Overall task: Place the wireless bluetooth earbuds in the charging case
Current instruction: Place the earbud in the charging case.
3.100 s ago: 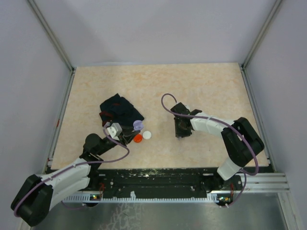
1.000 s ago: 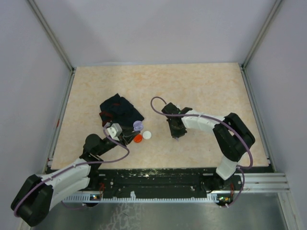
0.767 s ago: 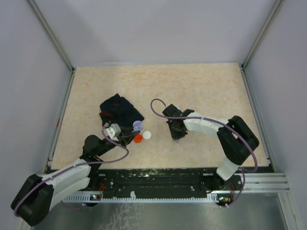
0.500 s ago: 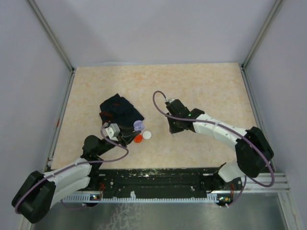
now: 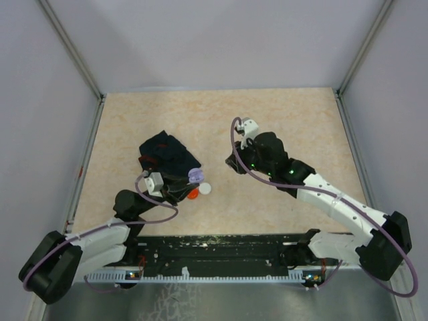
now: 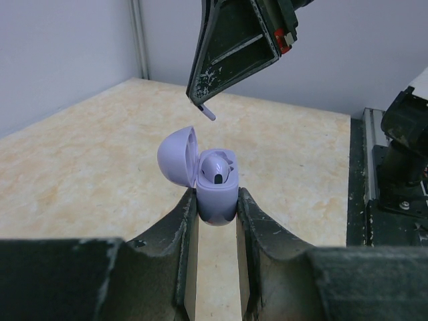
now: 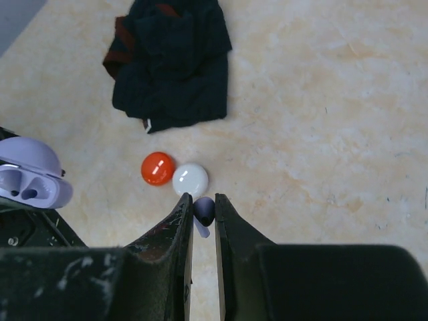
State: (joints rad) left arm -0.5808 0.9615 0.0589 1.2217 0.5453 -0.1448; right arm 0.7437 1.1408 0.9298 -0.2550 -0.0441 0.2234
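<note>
My left gripper (image 6: 215, 207) is shut on the base of a lavender charging case (image 6: 215, 187), held upright with its lid (image 6: 179, 157) open to the left. One lavender earbud (image 6: 217, 170) sits in the case. My right gripper (image 7: 202, 204) is shut on a second lavender earbud (image 7: 204, 210), raised above the table. In the left wrist view its fingers (image 6: 234, 47) hang above the case, the earbud's stem (image 6: 208, 112) poking out below them, apart from the case. From the top, the case (image 5: 195, 176) is left of the right gripper (image 5: 232, 162).
A red round disc (image 7: 158, 168) and a white round disc (image 7: 190, 180) lie side by side on the table near the left gripper. A crumpled black cloth (image 5: 166, 154) lies just beyond the left gripper. Grey walls and metal rails bound the table.
My right gripper has lifted off the table with the lavender earbud and swung up and left toward the case. The left gripper with the case has shifted slightly.
</note>
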